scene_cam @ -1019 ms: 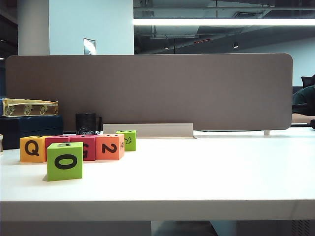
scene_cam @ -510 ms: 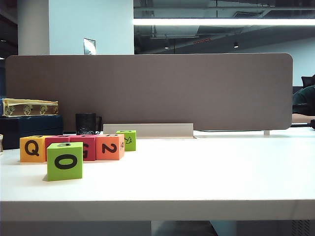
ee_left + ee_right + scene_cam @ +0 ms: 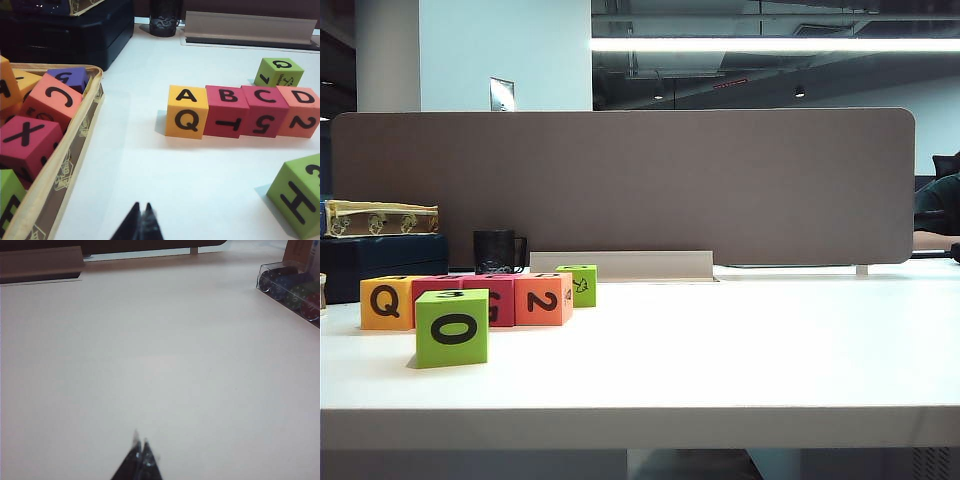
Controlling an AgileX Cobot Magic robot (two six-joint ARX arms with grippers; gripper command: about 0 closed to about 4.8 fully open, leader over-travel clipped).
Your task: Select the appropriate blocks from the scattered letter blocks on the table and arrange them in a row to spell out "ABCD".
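1. I see four cubes touching in a row on the white table (image 3: pixel 740 350), left side: yellow-orange Q cube (image 3: pixel 186 111), red T cube (image 3: pixel 227 111), red 5 cube (image 3: pixel 263 111), orange 2 cube (image 3: pixel 301 111); their tops read A, B, C, D.
2. A small lime cube (image 3: pixel 278 72) sits just behind the row's right end; the lime 0 cube (image 3: pixel 452 327) stands nearer, apart.
3. My left gripper (image 3: pixel 141 220) hovers near the row, tips together, holding nothing.
4. My right gripper (image 3: pixel 140 452) is likewise pinched together over bare table.
5. A tray of spare blocks (image 3: pixel 75 150) lies left.

lime H cube (image 3: pixel 299 200): cut by frame edge | red cubes (image 3: pixel 470 290): half hidden behind lime 0 cube (image 3: pixel 452 327)
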